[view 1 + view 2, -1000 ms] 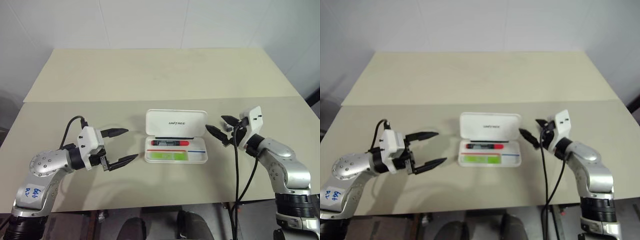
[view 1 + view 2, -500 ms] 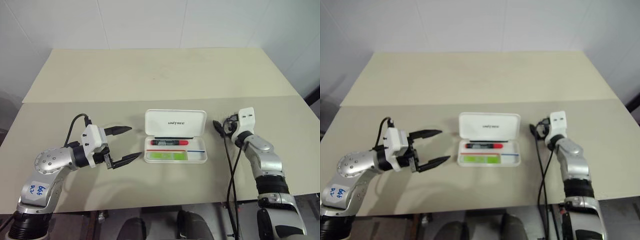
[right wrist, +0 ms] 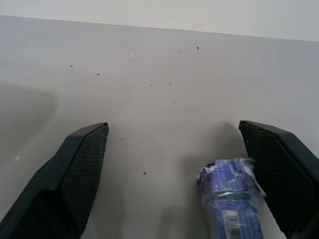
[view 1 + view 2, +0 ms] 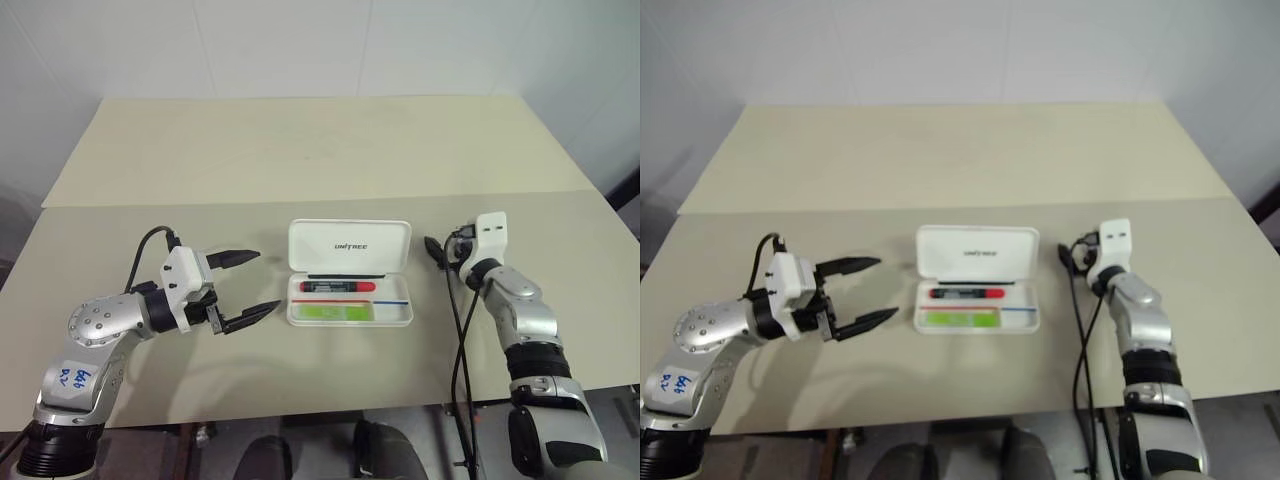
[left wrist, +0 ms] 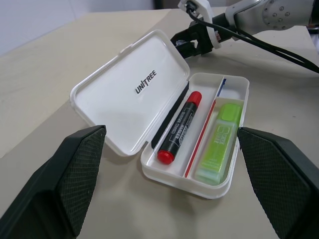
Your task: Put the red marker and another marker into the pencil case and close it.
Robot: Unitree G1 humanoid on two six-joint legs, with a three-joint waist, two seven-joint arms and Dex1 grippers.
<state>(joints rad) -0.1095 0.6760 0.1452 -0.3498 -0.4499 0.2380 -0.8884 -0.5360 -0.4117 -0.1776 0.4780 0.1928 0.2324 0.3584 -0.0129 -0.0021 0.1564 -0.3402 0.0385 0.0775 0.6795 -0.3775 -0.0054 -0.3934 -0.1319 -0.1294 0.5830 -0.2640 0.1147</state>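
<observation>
The left gripper (image 4: 243, 286) is held with its two black fingers spread wide and nothing between them, pointing toward the pencil case (image 4: 350, 273) from just left of it, while the right gripper (image 4: 440, 250) is likewise seen released and empty, hovering just beside the case's right end, near the raised lid. The pencil case is found lying open at the middle of the table (image 4: 300, 150), its lid tilted up at the far side. Inside its tray the red marker (image 5: 180, 127) is laid in the compartment nearer the lid, and another marker (image 5: 219, 143), lime green, in the compartment nearer the robot.
</observation>
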